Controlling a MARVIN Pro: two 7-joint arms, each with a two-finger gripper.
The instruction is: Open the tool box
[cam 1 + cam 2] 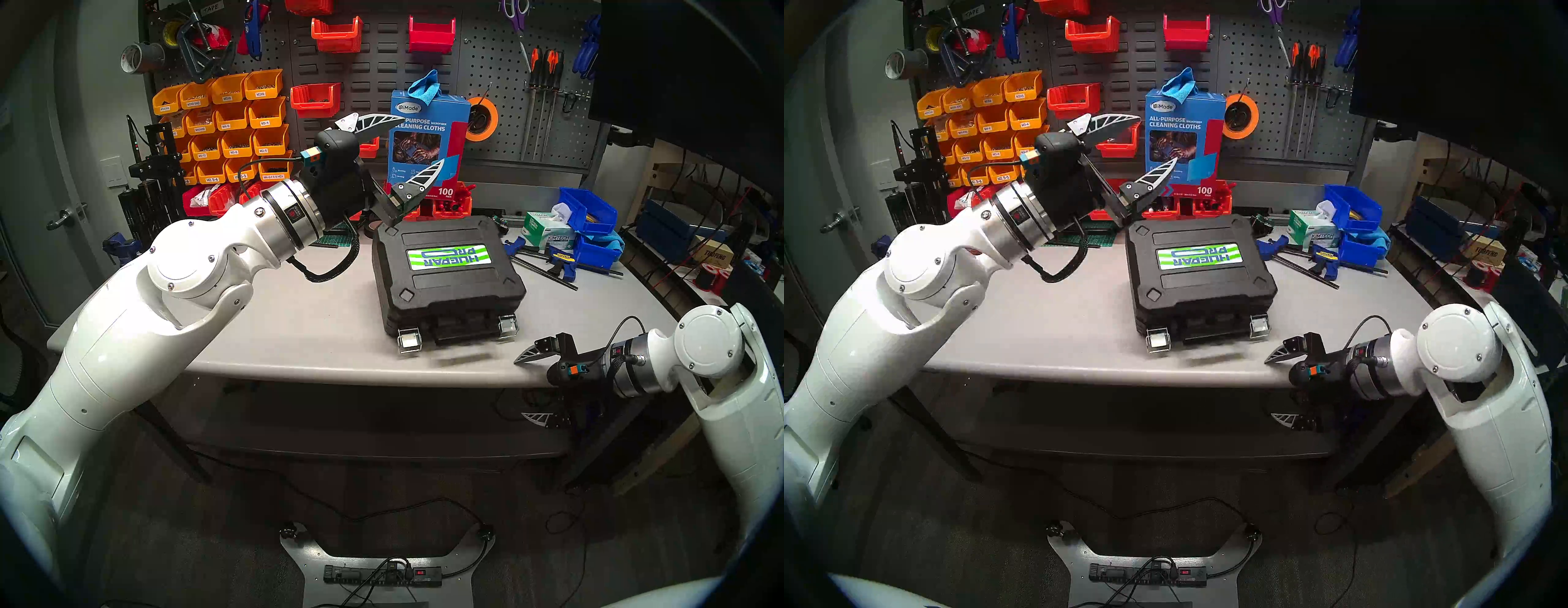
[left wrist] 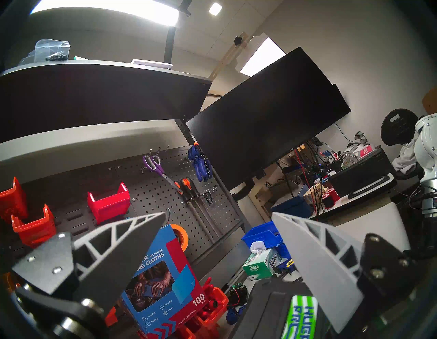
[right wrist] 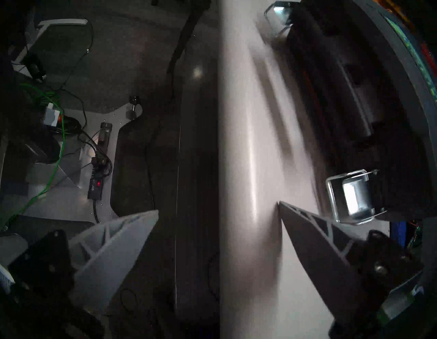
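Note:
The black tool box (image 1: 445, 288) sits mid-table, front edge tipped up, lid down, its green-striped label (image 1: 447, 257) facing up. Two silver latches (image 1: 408, 341) (image 1: 508, 326) stick out from its front face beside the handle. My left gripper (image 1: 420, 142) hangs open and empty above the box's far left corner; the left wrist view looks past the spread fingers (image 2: 118, 251) to the box (image 2: 267, 307). My right gripper (image 1: 518, 388) is open at the table's front edge, right of the box. One finger is above the tabletop and one below, with the right latch (image 3: 352, 196) close by.
A blue cleaning-cloth carton (image 1: 428, 140) stands behind the box. Blue bins (image 1: 587, 212), a tissue box (image 1: 547, 231) and bar clamps (image 1: 551, 263) crowd the table's right rear. A pegboard with yellow bins (image 1: 229, 123) backs the table; a dark monitor (image 2: 267, 123) hangs upper right.

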